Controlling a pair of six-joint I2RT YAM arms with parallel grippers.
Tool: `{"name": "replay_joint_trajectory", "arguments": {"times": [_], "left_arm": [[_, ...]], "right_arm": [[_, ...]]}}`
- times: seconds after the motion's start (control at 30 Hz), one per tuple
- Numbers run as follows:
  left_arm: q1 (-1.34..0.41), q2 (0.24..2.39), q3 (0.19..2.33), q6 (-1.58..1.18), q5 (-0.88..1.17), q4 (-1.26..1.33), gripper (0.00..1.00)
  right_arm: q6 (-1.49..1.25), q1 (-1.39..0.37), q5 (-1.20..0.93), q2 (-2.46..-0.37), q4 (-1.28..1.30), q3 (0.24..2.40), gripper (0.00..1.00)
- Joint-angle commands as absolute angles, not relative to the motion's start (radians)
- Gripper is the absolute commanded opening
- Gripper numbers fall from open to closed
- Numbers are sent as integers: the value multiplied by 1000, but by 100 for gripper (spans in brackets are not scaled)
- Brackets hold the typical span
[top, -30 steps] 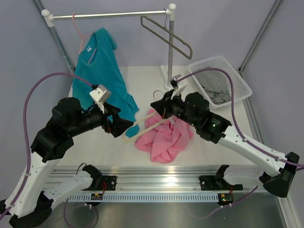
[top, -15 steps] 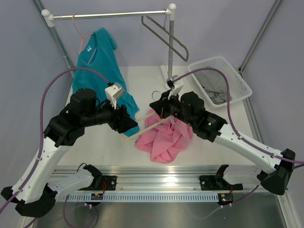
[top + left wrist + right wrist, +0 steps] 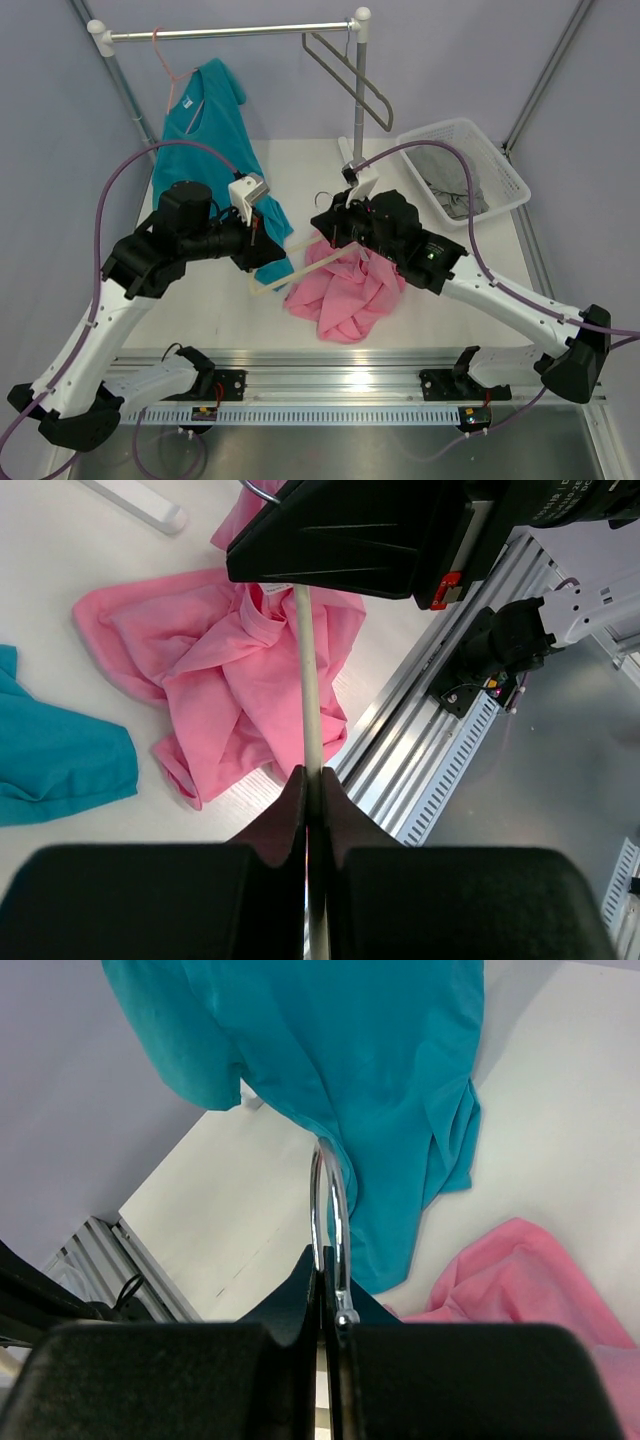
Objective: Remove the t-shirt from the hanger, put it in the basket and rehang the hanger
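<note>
The t-shirt [image 3: 345, 295] lies crumpled on the table [image 3: 300, 170], between the two arms. The hanger [image 3: 308, 680] is held high above it. The left gripper [image 3: 313, 780] pinches the hanger's bar. The right gripper [image 3: 322, 1260] pinches its metal hook [image 3: 330, 1200].

A white table [image 3: 300, 165] stands against pale lilac walls [image 3: 480, 50], with a metal clothes rail [image 3: 230, 32] across the far side.
</note>
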State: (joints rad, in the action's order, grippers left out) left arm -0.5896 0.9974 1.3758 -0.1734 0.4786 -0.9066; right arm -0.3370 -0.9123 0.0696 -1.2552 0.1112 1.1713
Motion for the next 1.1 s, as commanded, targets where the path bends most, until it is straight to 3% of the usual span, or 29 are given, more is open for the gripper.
{"name": "replay_joint_trajectory", "arguments": {"times": [0.0, 0.03, 0.1, 0.17, 0.23, 0.27, 0.33, 0.57, 0.6, 0.63, 0.7, 0.73, 0.8, 0.83, 1.07], "left_arm": [[-595, 1012, 1390, -178, 545, -876, 0], [-595, 1014, 1391, -179, 532, -876, 11], [-597, 1019, 1390, -181, 529, -876, 47], [-595, 1023, 1390, -179, 528, -876, 47], [-595, 1026, 1385, -175, 531, -877, 45], [-595, 1028, 1384, -170, 534, -877, 36], [-597, 1026, 1375, -169, 522, -880, 0], [-595, 983, 1364, -173, 495, -870, 0], [-597, 974, 1361, -173, 494, -865, 0], [-595, 959, 1355, -182, 488, -856, 0], [-595, 914, 1335, -192, 468, -833, 0], [-595, 901, 1328, -201, 462, -827, 0], [-595, 870, 1318, -212, 433, -822, 0], [-597, 859, 1316, -219, 420, -825, 0], [-595, 792, 1319, -233, 313, -868, 0]], "right_arm": [[-344, -910, 69, -1275, 60, 1233, 0], [-347, -910, 71, -1278, 57, 1233, 0], [-350, -910, 66, -1282, 55, 1241, 0], [-350, -911, 64, -1290, 57, 1246, 0], [-350, -910, 67, -1293, 54, 1246, 0], [-348, -911, 69, -1296, 54, 1247, 0], [-348, -910, 69, -1301, 52, 1247, 0], [-339, -910, 29, -1276, 43, 1227, 2], [-337, -911, 23, -1258, 46, 1226, 22], [-336, -910, 14, -1247, 46, 1221, 32], [-334, -910, 5, -1212, 40, 1200, 41], [-330, -910, 5, -1203, 41, 1192, 57], [-330, -910, 11, -1172, 55, 1171, 75], [-328, -910, 15, -1163, 61, 1161, 97], [-292, -911, -27, -1054, 72, 999, 100]]}}
